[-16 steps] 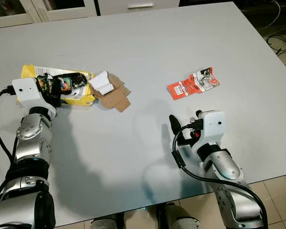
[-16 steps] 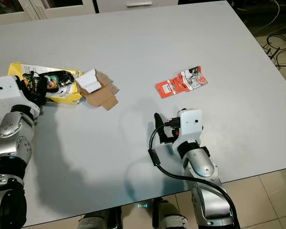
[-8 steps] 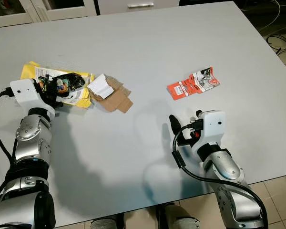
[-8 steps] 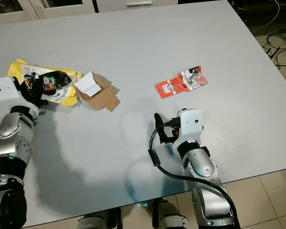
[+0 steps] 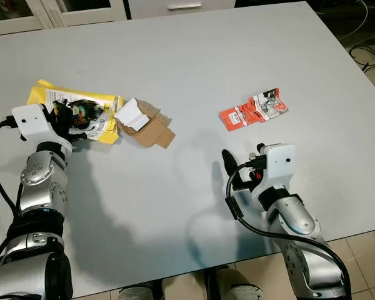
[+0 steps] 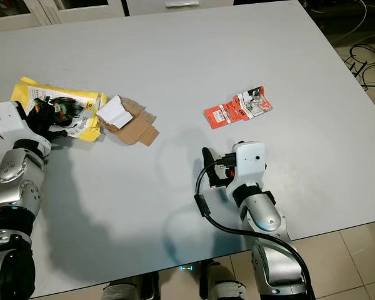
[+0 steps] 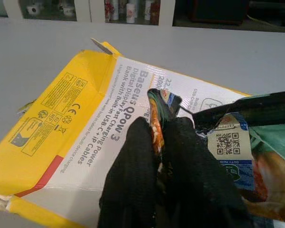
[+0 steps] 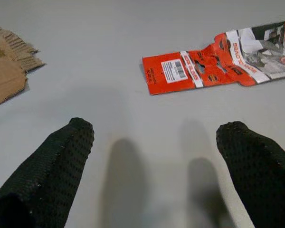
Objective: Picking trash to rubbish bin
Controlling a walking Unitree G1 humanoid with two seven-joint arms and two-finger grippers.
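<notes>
Trash, 4 pieces on grey table [image 5: 194, 69]. Dark snack wrapper [image 7: 237, 156]: pinched at its edge by left gripper [image 7: 157, 142], fingers pressed together, apparently to lift it off the yellow cable box [image 5: 53, 100] beneath. Torn brown cardboard [image 5: 147, 125] touches the box. Orange blister card [image 8: 218, 57]: ahead of right gripper [image 8: 156, 156], fingers spread, hovering, likely next. Containers: cable box flattened, contents cannot be told.

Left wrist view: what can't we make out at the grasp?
- Crumpled wrapper: its lower part is cut off by the frame edge, and the left end effector covers its pinched edge.
- Yellow power bank box: the right side is hidden under the wrapper.
- Shelf items: too small and blurred.
</notes>
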